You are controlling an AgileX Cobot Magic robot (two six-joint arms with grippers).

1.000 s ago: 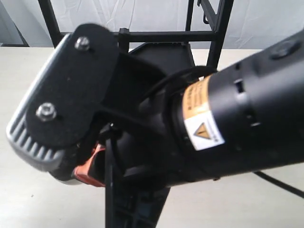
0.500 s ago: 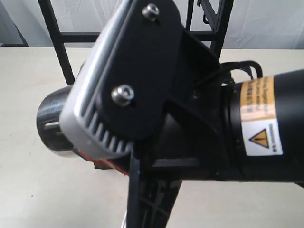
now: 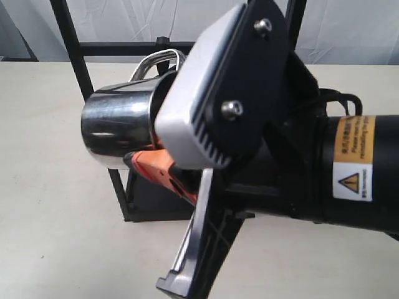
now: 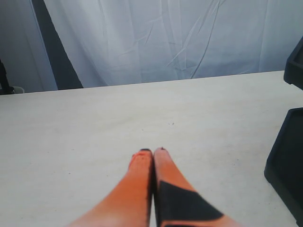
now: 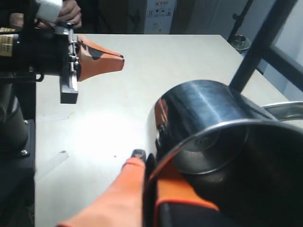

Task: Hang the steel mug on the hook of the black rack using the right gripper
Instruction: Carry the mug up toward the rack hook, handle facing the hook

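The shiny steel mug (image 3: 117, 128) hangs on its side in the air, its looped handle (image 3: 159, 61) uppermost, just in front of the black rack (image 3: 70, 43). My right gripper (image 3: 142, 161) fills the foreground and is shut on the mug's rim. In the right wrist view the orange fingers (image 5: 127, 182) pinch the wall of the steel mug (image 5: 203, 118), with a bar of the black rack (image 5: 258, 45) beyond it. The hook is hidden behind the gripper. My left gripper (image 4: 152, 152) is shut and empty, low over the table.
The rack's black base (image 3: 153, 202) stands on the pale table (image 3: 50, 237) under the mug. A black shelf edge (image 4: 288, 161) lies beside the left gripper. The left gripper (image 5: 102, 60) shows far across the table. A white curtain (image 4: 165, 38) hangs behind.
My right gripper has swung to the right and upward in the exterior view, still holding the mug. The mug, mostly covered before, now shows for the most part before the rack's left bar.
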